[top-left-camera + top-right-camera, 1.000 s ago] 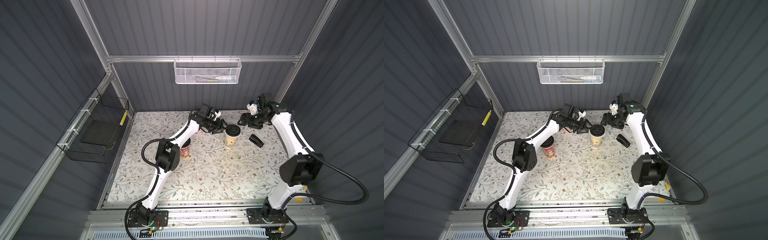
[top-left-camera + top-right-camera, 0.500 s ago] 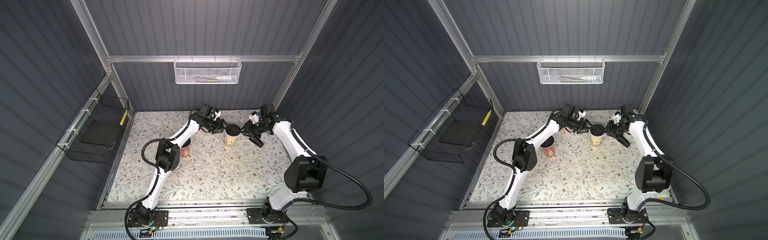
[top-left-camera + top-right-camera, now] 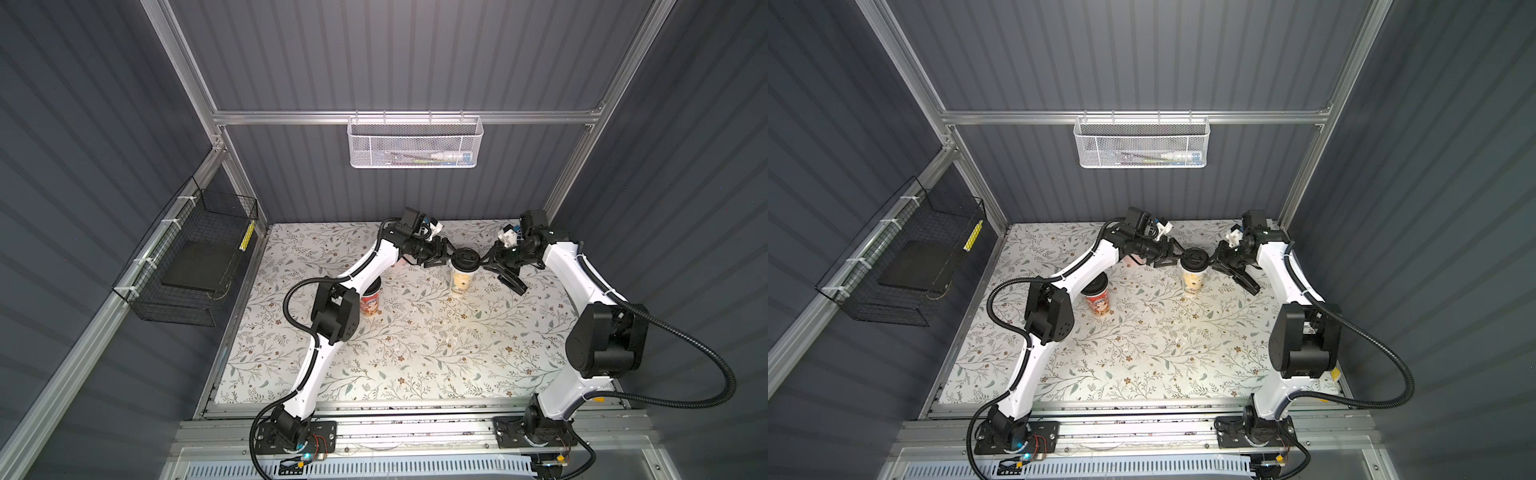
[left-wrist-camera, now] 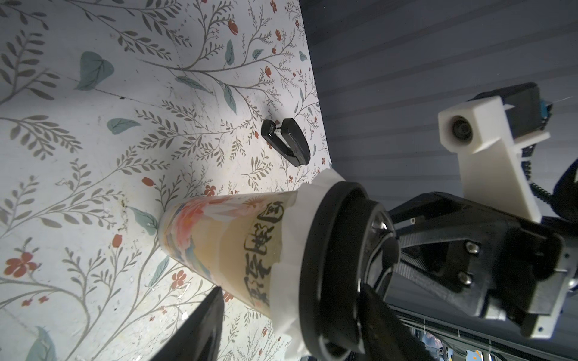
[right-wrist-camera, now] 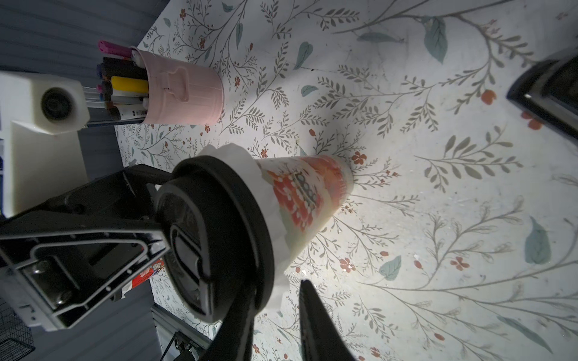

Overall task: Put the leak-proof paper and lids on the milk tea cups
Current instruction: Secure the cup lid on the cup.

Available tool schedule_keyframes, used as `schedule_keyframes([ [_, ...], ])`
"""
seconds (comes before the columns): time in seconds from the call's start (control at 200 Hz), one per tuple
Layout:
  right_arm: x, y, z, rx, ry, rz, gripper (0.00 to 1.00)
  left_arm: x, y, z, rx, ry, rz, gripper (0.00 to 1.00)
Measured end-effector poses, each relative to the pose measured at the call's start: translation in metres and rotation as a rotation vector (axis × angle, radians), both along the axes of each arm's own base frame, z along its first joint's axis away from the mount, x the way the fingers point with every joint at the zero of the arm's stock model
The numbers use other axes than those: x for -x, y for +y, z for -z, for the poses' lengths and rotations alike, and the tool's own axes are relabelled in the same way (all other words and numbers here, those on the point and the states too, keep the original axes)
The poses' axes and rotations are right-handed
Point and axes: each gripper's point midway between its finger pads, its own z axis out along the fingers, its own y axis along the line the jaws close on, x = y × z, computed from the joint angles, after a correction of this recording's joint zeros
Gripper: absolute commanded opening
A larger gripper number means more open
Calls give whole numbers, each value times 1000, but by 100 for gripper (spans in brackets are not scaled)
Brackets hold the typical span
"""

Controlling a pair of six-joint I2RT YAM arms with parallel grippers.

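The left fingers (image 4: 206,325) stand apart, one beside the cup wall and one over the top of the black lid (image 4: 331,265); whether they press on it or only bracket it I cannot tell. The right fingers (image 5: 314,328) sit close together at the opposite rim of that lid, and whether they pinch it is unclear too. Between the two sets of fingers the leak-proof paper (image 4: 283,297) is already on the cream cup (image 4: 219,237), upright on the table (image 4: 78,156) — trapped under the lid, its white skirt hanging around the mouth. Left of the left fingers and nearer to me, by the left arm (image 3: 1088,268), is the red cup (image 3: 1098,301), dark-topped; no paper shows there.

As I judge it, the cream cup is tall and reached only at its top, so an uneven push from either side could tip it. A finger that snags the skirt could drag the paper askew or tear it — and the left arm, pulling back, could knock the red cup.
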Motion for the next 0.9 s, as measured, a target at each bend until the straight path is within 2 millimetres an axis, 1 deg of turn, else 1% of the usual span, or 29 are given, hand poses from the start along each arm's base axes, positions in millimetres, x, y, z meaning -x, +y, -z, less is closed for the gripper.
schedule_keyframes([
  [0.17,-1,1,4,-16,-18,-5,21,0,0,0,0,2,-1,67],
  [0.585,-5,1,9,-22,-55,-15,21,0,-1,3,9,4,-2,67],
  [0.691,-5,1,8,-25,-59,-17,26,0,-1,2,12,4,-1,66],
  [0.836,-3,-1,3,-23,-68,-13,36,0,0,2,13,8,-4,66],
  [0.876,-2,-2,1,-22,-67,-9,40,0,0,2,12,10,-5,66],
  [0.901,-1,-2,-1,-24,-68,-2,45,0,0,2,12,12,-7,66],
])
